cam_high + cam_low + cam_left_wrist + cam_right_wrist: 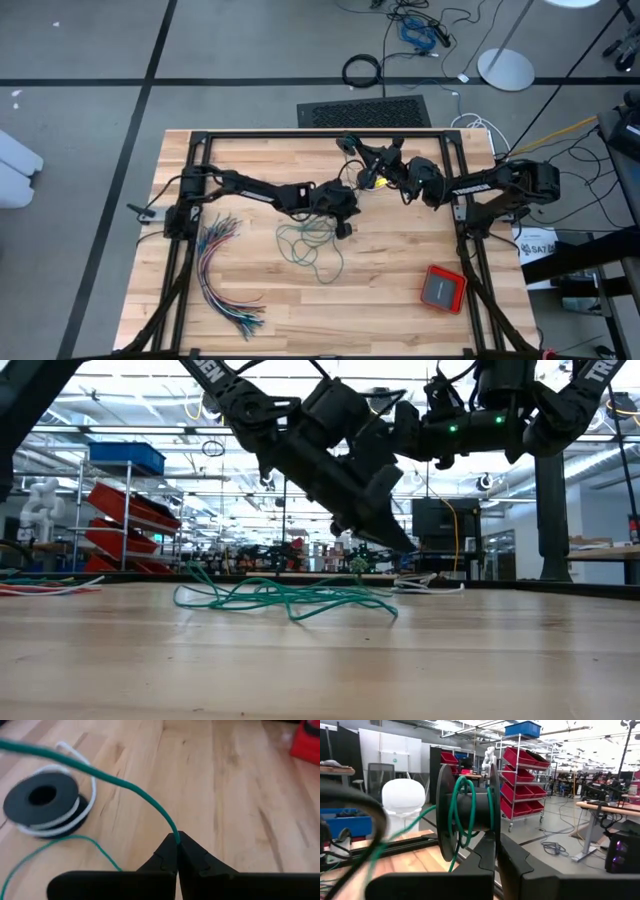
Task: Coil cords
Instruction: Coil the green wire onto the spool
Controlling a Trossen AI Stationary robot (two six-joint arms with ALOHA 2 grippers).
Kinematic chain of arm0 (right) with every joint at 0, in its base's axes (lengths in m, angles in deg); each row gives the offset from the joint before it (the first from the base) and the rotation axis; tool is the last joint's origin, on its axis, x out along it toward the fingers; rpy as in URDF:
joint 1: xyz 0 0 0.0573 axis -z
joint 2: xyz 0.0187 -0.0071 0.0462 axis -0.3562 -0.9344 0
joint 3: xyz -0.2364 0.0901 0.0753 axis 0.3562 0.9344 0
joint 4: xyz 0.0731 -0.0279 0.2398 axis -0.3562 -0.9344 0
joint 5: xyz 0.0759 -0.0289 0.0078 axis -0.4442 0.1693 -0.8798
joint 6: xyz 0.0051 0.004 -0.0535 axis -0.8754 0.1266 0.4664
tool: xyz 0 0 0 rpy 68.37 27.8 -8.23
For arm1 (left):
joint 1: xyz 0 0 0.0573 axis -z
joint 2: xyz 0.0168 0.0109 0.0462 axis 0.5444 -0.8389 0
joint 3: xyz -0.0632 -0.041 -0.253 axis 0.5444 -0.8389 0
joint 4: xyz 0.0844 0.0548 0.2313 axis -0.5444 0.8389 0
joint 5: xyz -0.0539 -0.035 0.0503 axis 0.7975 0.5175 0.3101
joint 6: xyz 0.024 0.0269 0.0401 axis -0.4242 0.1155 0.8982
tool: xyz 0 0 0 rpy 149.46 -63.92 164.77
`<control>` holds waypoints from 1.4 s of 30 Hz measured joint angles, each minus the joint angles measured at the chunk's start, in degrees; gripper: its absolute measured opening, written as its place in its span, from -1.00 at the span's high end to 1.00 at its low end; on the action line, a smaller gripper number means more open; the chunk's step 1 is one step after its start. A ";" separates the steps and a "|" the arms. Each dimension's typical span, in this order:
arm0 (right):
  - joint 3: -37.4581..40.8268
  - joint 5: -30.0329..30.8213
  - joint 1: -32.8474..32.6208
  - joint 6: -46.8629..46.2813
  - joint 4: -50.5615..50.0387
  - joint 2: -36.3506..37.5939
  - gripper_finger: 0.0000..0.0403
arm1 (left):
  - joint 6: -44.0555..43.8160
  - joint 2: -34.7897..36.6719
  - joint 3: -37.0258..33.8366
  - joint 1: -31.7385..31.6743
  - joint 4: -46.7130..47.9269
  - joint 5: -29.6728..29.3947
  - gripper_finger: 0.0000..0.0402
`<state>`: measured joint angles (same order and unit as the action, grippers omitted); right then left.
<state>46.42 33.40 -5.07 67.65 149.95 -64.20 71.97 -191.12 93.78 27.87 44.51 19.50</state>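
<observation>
Right gripper (496,847) is clamped on a black spool (468,812), holding it up off the tabletop (400,310) near the far edge, about mid-width. Axis looks roughly level, prob. so cord can wrap on between the flanges; a few green turns already sit on the hub.

Left gripper (177,851) is closed tight on the teal-green cord (135,789), pinching it right at the fingertips, close to the table's centre and just beside the right gripper. A tip pinch likely lets it lead the strand round the spool w/o the fingers fouling the flanges.

The rest of the teal cord lies in a loose tangle at mid-table, toward the near edge from the left gripper, feeding slack up to it.

Second spool (45,802) lies flat on the wood with white cord on it; looks done, though the view is soft.

Fanned coloured wires (225,280) sit by the left edge, a red box (442,288) toward the near right corner; both clear of the work.
</observation>
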 joint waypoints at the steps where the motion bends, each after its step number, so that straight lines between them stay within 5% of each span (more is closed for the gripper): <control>1: 0.00 -0.04 0.16 0.08 -0.23 0.00 1.00 | 0.20 0.00 0.30 -0.02 -0.09 0.16 1.00; 18: 0.00 0.35 0.40 1.90 -7.23 0.00 1.00 | 7.33 -0.02 9.11 1.44 24.99 7.19 1.00; 30: 0.00 0.06 0.38 2.97 -8.55 0.00 1.00 | 11.70 2.47 9.31 4.50 30.78 6.59 0.97; 42: 0.00 -0.11 0.26 4.89 -12.76 4.08 1.00 | 10.17 2.47 9.29 2.66 31.77 2.98 0.18</control>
<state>46.42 33.29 -4.81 72.55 137.19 -60.12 82.14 -188.65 103.07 30.54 76.27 22.49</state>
